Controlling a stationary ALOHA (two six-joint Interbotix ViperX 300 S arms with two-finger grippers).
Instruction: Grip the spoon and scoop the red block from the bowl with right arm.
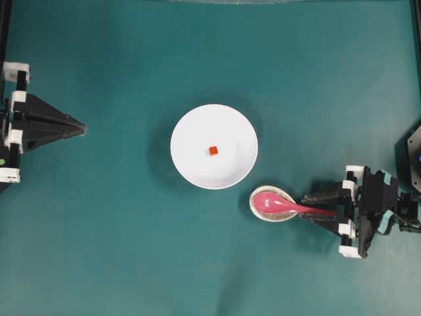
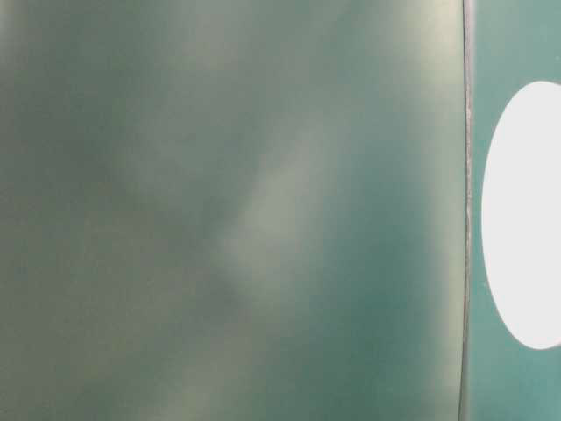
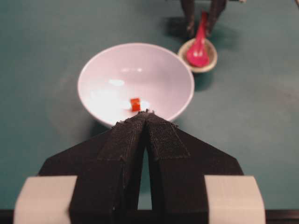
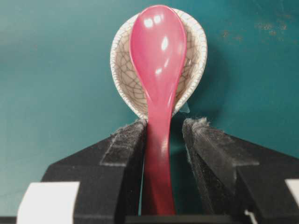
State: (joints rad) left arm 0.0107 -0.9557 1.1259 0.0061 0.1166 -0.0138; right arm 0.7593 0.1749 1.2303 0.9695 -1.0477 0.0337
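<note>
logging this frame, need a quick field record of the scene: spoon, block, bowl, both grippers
spoon: pink, its bowl resting in the small crackled dish, handle between the right gripper's fingers
red block: lying inside the white bowl, near its middle
white bowl: on the teal table, beside the dish
right gripper: open, astride the spoon handle, a gap on one side
left gripper: shut, holding nothing, pointing at the bowl

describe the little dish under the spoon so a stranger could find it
Start at the big white bowl mid-table. Just off its lower-right rim sits a small egg-shaped dish, cream with a grey crackle pattern. Unlike the bowl, it cradles the pink spoon.
</note>
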